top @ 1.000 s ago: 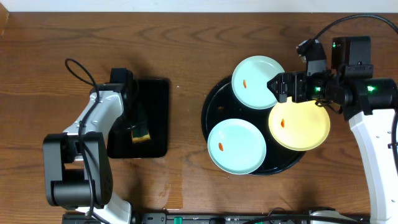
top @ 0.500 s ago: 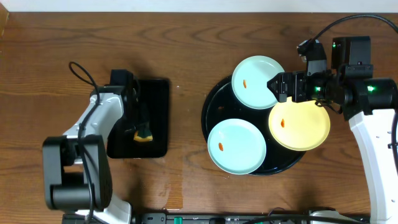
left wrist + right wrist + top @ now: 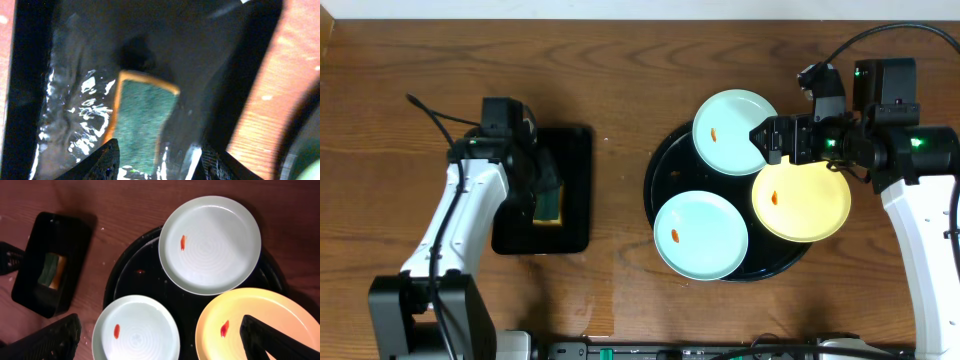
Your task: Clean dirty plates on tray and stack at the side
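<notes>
Three plates lie on the round black tray (image 3: 655, 180): a pale blue plate (image 3: 735, 132) at the back, another pale blue plate (image 3: 700, 236) at the front and a pale yellow plate (image 3: 801, 200) on the right. Each carries a small orange smear. In the right wrist view the same back plate (image 3: 210, 245), front plate (image 3: 136, 330), yellow plate (image 3: 250, 325) and tray (image 3: 135, 275) show below. My right gripper (image 3: 770, 140) (image 3: 160, 347) hangs wide open above them, holding nothing. My left gripper (image 3: 544, 190) (image 3: 159, 162) is open over a green sponge (image 3: 142, 115) with an orange edge.
The sponge (image 3: 549, 207) (image 3: 51, 270) lies in a small rectangular black tray (image 3: 575, 150) (image 3: 35, 255) at the left, whose floor (image 3: 80, 100) is wet and glossy. Bare wooden table (image 3: 620, 90) separates the two trays.
My left arm has swung so its wrist sits farther back and left over the small tray. The sponge has stayed in that tray. The right arm has not moved.
</notes>
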Available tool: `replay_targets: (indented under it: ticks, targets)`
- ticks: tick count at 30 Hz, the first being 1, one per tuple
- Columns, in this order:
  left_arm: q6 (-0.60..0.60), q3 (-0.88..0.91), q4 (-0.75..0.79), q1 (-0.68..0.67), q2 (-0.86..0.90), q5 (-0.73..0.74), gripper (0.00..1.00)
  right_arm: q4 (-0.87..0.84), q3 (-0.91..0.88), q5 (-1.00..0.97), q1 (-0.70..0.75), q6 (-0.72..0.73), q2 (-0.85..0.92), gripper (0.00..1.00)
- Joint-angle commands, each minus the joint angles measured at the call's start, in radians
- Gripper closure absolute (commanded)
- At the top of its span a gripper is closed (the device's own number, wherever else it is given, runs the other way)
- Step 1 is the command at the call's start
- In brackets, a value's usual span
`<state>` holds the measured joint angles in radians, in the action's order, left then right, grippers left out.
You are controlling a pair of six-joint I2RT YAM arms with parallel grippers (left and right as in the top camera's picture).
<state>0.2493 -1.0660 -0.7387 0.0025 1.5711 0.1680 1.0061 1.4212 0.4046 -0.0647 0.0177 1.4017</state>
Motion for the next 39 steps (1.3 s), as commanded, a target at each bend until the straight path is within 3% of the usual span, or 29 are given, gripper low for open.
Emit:
replay_targets:
  ticks: [1, 5, 11, 18, 24, 25, 26, 29, 39]
  targets:
    - [-0.010, 0.030, 0.002, -0.025, 0.042, -0.119, 0.46, 0.000, 0.016, 0.011, 0.018, 0.011, 0.006, 0.01]
    - [-0.083, 0.031, 0.049, -0.068, 0.113, -0.127, 0.58, -0.001, 0.016, 0.011, 0.018, 0.011, 0.006, 0.01]
    - [-0.125, 0.031, 0.037, -0.136, 0.231, -0.182, 0.53, 0.010, 0.016, 0.012, 0.018, 0.011, 0.006, 0.01]
    - [-0.095, 0.006, 0.022, -0.148, 0.228, -0.187, 0.92, 0.014, 0.016, 0.011, 0.018, 0.011, 0.006, 0.01]
    - [-0.082, -0.050, -0.011, -0.148, 0.105, -0.179, 0.92, 0.011, 0.016, 0.011, 0.018, 0.011, 0.006, 0.01]
    - [-0.079, -0.052, -0.009, -0.148, 0.080, -0.179, 0.92, 0.012, 0.016, 0.011, 0.018, 0.011, 0.006, 0.01]
    - [-0.079, -0.052, -0.009, -0.148, 0.055, -0.179, 0.84, 0.012, 0.016, 0.011, 0.018, 0.011, 0.006, 0.01]
    - [-0.080, -0.052, -0.024, -0.148, 0.005, -0.179, 0.48, 0.007, 0.016, 0.011, 0.018, 0.011, 0.006, 0.01]
    - [-0.079, -0.017, -0.021, -0.148, 0.048, -0.180, 0.41, 0.005, 0.016, 0.012, 0.018, 0.011, 0.006, 0.01]
